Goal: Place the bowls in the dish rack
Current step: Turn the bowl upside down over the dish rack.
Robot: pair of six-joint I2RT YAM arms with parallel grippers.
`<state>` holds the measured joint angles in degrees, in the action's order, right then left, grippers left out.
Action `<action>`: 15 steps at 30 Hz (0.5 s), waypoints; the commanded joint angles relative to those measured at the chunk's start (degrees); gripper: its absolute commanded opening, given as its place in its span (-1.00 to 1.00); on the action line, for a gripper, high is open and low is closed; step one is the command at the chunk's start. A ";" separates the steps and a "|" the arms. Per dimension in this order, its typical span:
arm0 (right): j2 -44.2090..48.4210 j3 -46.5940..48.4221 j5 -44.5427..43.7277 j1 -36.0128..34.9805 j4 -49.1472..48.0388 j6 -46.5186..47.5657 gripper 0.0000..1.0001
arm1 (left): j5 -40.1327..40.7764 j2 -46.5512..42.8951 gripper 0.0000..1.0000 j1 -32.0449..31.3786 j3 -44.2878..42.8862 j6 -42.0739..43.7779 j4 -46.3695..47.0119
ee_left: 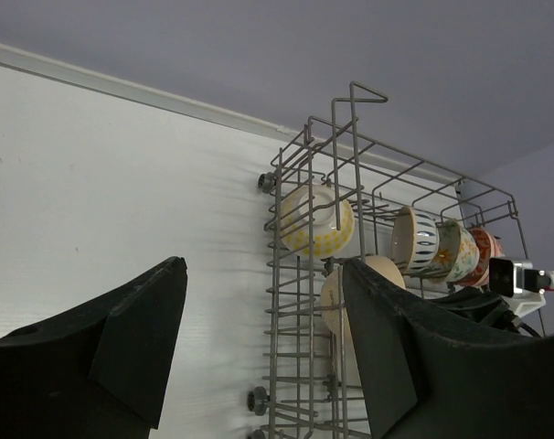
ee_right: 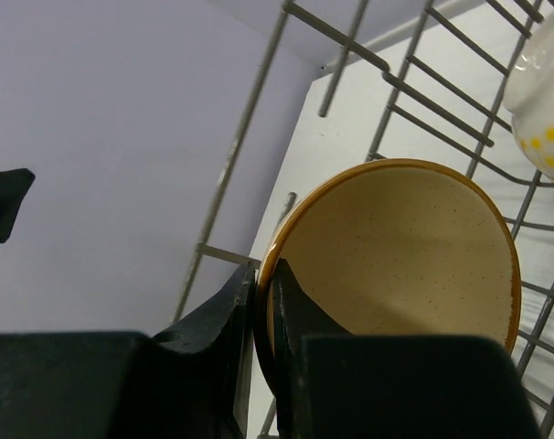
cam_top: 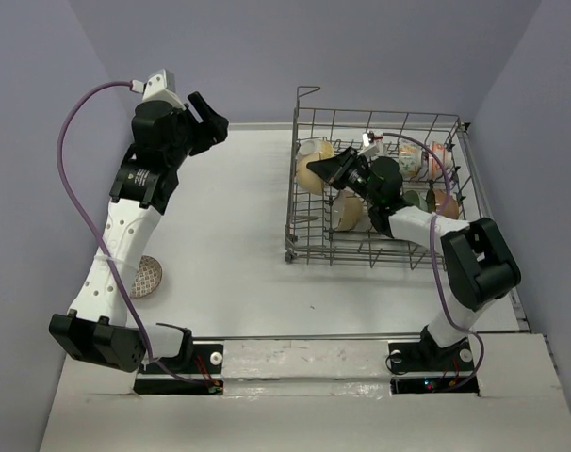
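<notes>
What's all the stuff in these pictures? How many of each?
dish rack: one, grey wire, far right of the table.
tan bowls: two, one with an orange-brown rim, in the rack.
dotted bowl: one, white with yellow dots, rack's far-left corner.
striped bowl: one, white with dark stripes, in the rack.
floral bowl: one, cream, beside the striped one.
red-orange bowl: one, next along that row.
patterned bowl: one, brownish, on the table by the left arm.
table: one, white.
cables: two, purple, one per arm.
left gripper: one, black, open, raised, empty.
right gripper: one, black, shut on a tan bowl's rim.
</notes>
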<state>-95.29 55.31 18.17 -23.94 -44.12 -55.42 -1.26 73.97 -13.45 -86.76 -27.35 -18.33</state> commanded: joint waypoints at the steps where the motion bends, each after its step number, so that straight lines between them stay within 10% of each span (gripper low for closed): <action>1: -0.86 0.15 -0.95 0.30 -12.83 -5.04 -0.98 | -0.94 -2.69 0.55 0.71 0.45 0.55 3.03; 15: -7.63 1.56 -0.16 0.83 -14.60 -10.06 -0.98 | -0.85 -3.40 0.55 1.15 1.33 0.37 3.21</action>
<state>-103.09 54.57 17.91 -23.55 -50.13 -63.29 -1.74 73.12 -12.64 -86.06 -27.35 -17.96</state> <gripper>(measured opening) 0.145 0.775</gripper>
